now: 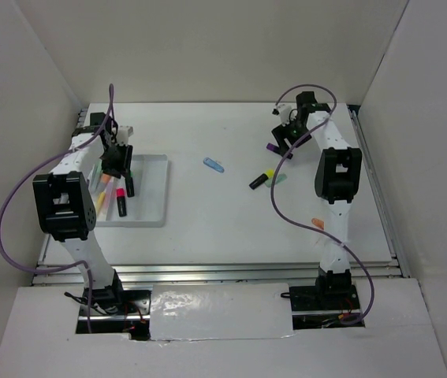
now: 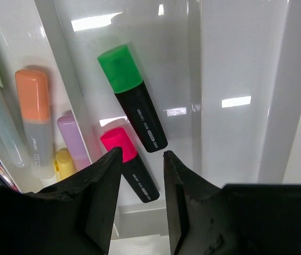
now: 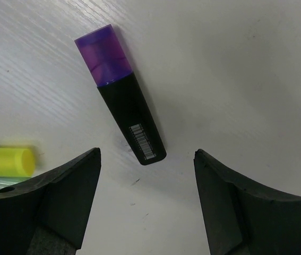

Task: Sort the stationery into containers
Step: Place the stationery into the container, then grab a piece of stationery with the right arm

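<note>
From the overhead view I saw the left gripper (image 1: 117, 161) hanging over the shallow white plastic compartment tray (image 1: 150, 193) at the table's left. The right gripper (image 1: 286, 138) hung at the far right above a black highlighter with a purple cap (image 1: 273, 147). Only the left wrist camera showed the tray's contents clearly. A green-capped black highlighter (image 2: 131, 106) and a pink-capped black highlighter (image 2: 126, 164) lay in one compartment, and an orange-capped highlighter (image 2: 33, 122) lay in the next. That gripper's fingers (image 2: 100, 186) stood slightly apart, gripping nothing. The right wrist camera showed its fingers (image 3: 70, 186) spread wide, with the purple-capped highlighter flat on the white tabletop (image 3: 246, 64) beyond the gap, untouched.
</note>
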You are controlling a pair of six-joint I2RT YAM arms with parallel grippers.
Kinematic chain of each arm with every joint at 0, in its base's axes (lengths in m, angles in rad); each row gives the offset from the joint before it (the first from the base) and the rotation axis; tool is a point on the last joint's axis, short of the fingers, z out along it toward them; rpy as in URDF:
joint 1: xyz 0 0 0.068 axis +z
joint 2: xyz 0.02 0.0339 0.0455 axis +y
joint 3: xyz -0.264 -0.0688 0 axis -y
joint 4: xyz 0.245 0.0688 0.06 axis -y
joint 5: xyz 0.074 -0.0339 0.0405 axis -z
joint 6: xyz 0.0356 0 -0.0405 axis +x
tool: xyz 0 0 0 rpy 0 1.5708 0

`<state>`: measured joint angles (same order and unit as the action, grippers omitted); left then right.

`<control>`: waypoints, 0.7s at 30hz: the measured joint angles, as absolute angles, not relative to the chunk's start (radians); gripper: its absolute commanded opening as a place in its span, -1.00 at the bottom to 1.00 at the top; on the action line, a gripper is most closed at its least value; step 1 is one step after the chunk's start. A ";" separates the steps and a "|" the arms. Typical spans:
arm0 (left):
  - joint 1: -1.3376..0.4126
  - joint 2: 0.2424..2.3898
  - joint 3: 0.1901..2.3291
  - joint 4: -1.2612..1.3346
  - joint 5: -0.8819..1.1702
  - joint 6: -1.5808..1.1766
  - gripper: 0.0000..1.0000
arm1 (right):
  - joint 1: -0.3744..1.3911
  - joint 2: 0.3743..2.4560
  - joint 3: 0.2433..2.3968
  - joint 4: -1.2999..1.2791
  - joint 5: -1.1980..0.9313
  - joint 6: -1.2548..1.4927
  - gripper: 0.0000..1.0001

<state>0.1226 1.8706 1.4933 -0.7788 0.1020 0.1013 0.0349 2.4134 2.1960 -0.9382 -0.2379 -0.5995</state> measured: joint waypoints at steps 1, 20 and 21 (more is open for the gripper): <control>0.122 1.871 1.502 -0.779 0.107 0.099 -0.02 | 0.035 2.428 2.200 -0.940 -0.241 -0.602 0.54; 0.119 1.870 1.586 -0.869 0.177 0.071 -0.03 | 0.103 2.520 2.282 -1.004 -0.188 -0.686 -0.61; 0.121 1.869 1.587 -0.872 0.182 0.071 -0.05 | 0.110 2.520 2.282 -1.004 -0.185 -0.692 -0.76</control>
